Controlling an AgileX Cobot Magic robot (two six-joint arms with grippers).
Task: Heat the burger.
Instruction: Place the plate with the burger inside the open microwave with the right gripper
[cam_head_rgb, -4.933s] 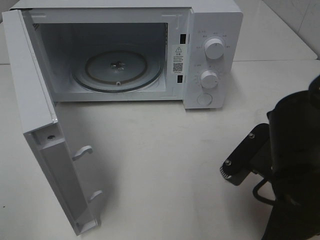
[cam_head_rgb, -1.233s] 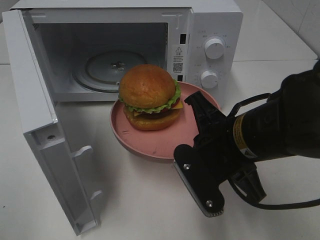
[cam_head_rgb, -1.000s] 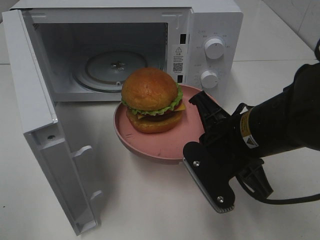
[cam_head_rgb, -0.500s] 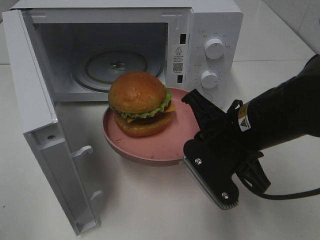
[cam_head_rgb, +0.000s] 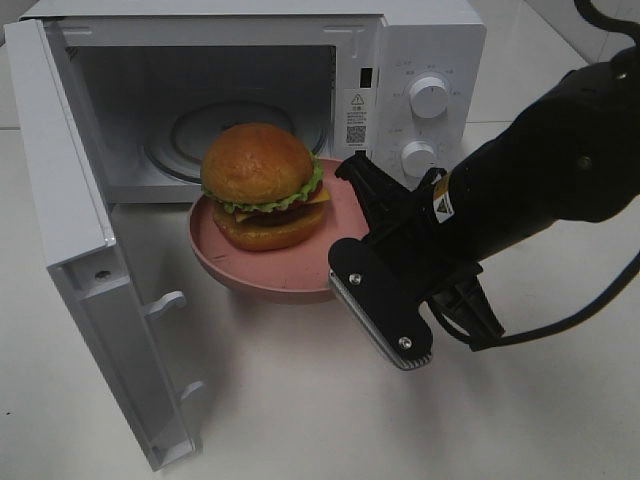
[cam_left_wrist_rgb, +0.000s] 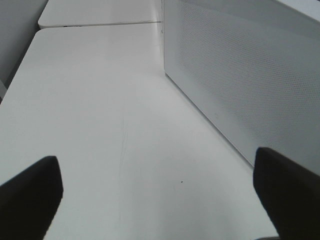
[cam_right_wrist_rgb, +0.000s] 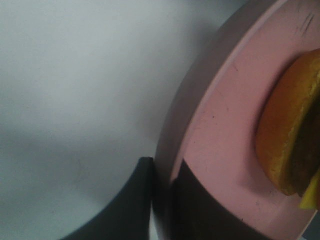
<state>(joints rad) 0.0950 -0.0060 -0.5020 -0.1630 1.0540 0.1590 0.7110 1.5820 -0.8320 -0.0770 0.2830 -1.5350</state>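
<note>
Counting one glossy golden-brown domed burger (cam_head_rgb: 262, 185) with green lettuce, sitting on one round pink plate (cam_head_rgb: 295, 272) just in front of the open cavity of one white microwave (cam_head_rgb: 430, 55) with two white knobs (cam_head_rgb: 429, 97). Reaching in from the right with a black arm (cam_head_rgb: 540, 170) slanting downward, pinching the plate's rim in the right gripper (cam_right_wrist_rgb: 162, 169), with a finger (cam_right_wrist_rgb: 135, 200) on either side visible only from the right wrist. Showing only from the left wrist the left gripper (cam_left_wrist_rgb: 160, 200) spread wide and empty over the white tabletop (cam_left_wrist_rgb: 90, 125).
</note>
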